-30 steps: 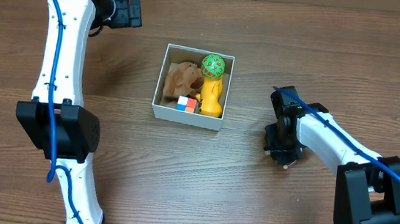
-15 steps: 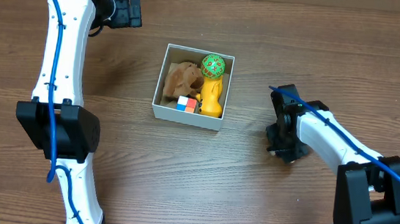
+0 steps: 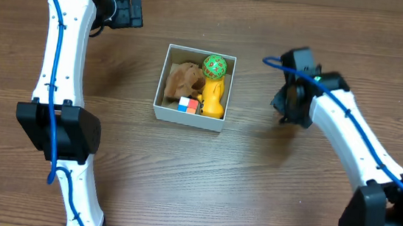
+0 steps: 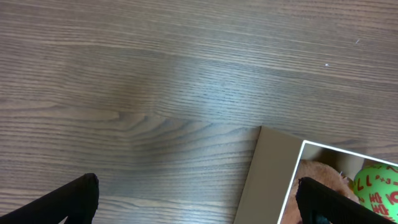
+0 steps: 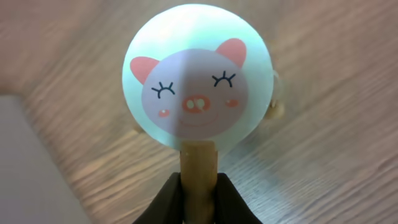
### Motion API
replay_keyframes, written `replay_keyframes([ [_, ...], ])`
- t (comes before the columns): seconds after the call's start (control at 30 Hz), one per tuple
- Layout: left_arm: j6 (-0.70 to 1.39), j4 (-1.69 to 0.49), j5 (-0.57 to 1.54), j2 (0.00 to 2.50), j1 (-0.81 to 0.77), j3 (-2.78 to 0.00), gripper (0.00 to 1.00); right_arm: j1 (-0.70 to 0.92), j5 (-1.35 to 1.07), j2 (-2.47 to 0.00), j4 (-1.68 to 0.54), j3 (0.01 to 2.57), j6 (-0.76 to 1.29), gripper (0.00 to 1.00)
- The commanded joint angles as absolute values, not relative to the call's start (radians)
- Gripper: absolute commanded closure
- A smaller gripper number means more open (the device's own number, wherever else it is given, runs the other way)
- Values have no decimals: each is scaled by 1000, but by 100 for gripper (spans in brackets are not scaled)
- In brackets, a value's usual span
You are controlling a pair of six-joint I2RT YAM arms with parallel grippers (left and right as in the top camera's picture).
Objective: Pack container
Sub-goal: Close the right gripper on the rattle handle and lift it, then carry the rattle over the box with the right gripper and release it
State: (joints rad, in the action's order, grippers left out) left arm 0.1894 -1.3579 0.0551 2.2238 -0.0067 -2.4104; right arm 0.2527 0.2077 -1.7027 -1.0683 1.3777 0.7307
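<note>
Our right gripper (image 5: 199,190), at three o'clock from the square white-walled cardboard container (image 3: 188,118) mid-table, pinches the wooden stick of a round pale-green pig-face paddle (image 5: 196,93). Our left gripper (image 4: 196,193), at ten o'clock, gapes wide and empty.

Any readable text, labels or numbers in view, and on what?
None legible.
On the green ball: red marks, maybe letters, too blurred and cropped to read.
On the pig-face disc in the right claw: a drawn face, no words.
On the container: no print visible.
</note>
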Motion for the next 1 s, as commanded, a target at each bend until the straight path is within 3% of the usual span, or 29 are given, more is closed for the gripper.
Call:
replay_keyframes([
  [0.0, 206, -1356, 52, 2214, -13, -2422, 0, 290, 228, -1666, -1106, 1543, 525, 84],
  [0.23, 206, -1356, 52, 2214, -14, -2422, 0, 450, 224, -1666, -1164, 1718, 345, 84],
  [0.6, 206, -1356, 52, 2214, -13, -2422, 0, 731, 224, -1679, -1135, 1721, 177, 78],
  [0.97, 206, -1356, 52, 2214, -13, -2422, 0, 754, 216, -1790, -1107, 1714, 245, 78],
])
